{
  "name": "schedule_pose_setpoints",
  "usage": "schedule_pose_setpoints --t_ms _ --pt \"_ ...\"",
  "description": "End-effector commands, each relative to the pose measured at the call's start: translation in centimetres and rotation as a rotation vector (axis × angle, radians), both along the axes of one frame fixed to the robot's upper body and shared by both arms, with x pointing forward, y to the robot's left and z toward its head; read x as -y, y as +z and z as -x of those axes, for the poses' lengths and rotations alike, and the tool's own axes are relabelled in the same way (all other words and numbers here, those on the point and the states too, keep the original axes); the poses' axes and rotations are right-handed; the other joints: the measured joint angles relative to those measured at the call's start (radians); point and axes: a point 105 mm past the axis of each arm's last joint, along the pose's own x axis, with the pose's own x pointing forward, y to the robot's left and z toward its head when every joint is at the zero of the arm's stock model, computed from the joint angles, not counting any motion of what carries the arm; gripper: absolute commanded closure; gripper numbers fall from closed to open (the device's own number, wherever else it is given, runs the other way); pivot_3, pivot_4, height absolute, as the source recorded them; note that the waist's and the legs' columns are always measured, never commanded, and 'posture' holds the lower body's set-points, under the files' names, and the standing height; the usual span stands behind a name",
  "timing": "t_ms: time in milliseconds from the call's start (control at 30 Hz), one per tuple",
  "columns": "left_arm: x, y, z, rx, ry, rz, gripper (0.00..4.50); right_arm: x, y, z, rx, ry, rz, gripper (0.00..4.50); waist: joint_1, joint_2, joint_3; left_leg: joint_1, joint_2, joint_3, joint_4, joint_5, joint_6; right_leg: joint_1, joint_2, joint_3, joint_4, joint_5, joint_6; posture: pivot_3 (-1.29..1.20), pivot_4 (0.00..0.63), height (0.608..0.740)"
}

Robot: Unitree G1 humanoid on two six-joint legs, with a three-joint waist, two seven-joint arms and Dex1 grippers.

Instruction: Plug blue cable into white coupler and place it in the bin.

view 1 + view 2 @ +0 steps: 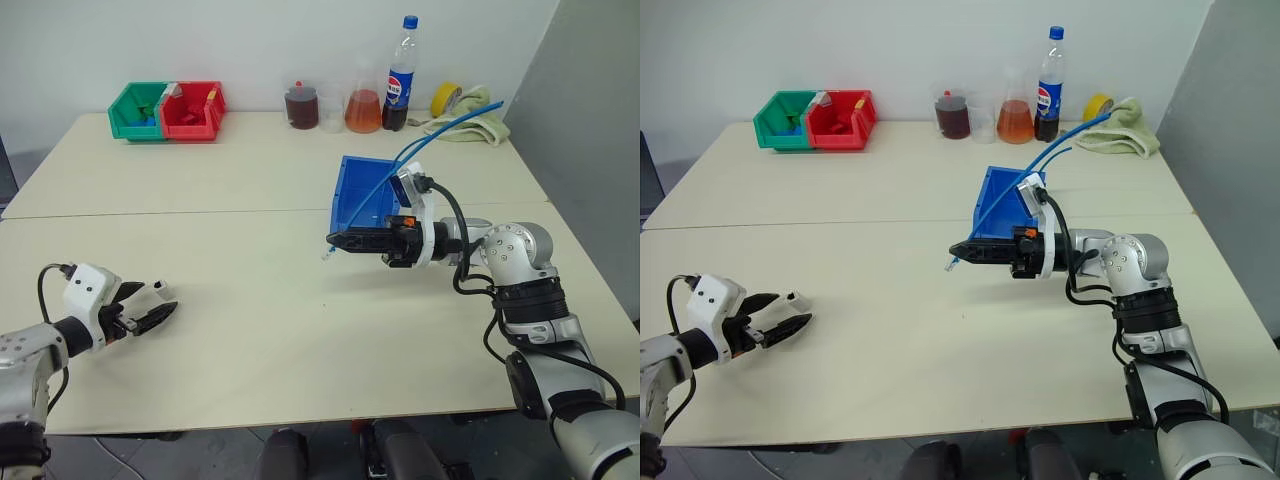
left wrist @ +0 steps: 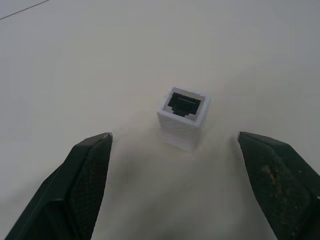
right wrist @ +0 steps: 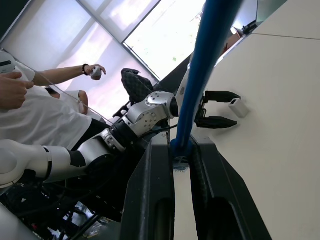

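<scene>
Left gripper hovers low over the matte cream table, fingers spread wide around one small white coupler. Right gripper pinches one glossy blue cable before the bin. Left wrist view: blocky smooth-sided coupler, dark socket up, between both pads. Right wrist view: the cable's clear plug clamped.
</scene>
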Motion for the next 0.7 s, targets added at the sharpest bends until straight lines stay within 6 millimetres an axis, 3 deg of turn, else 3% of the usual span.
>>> schedule_pose_setpoints --t_ms 33,300,700 --pt "0.2 0.7 -0.9 -0.02 -0.084 -0.035 0.31 0.1 1.4 0.4 0.048 0.006 -0.019 4.35 0.002 0.0 0.0 0.0 -0.001 0.0 0.0 0.0 0.0 0.0 0.0 0.0 0.0 0.0 0.0 0.0 0.15 0.74" --pt "0.2 0.9 -1.1 -0.104 -0.212 -0.105 0.31 0.3 1.4 0.6 0.046 -0.004 -0.011 4.35 -0.001 0.0 0.0 0.0 0.0 0.0 0.0 0.0 0.0 0.0 0.0 0.0 0.001 0.0 0.0 0.0 0.15 0.74" --pt "-1.4 1.1 -1.3 -0.127 -0.204 -0.189 0.31 0.1 1.4 0.6 0.043 -0.01 -0.014 4.35 0.0 -0.001 0.0 0.0 0.0 0.0 0.001 0.0 0.0 0.0 0.0 -0.001 0.002 0.001 0.0 0.0 0.15 0.74"
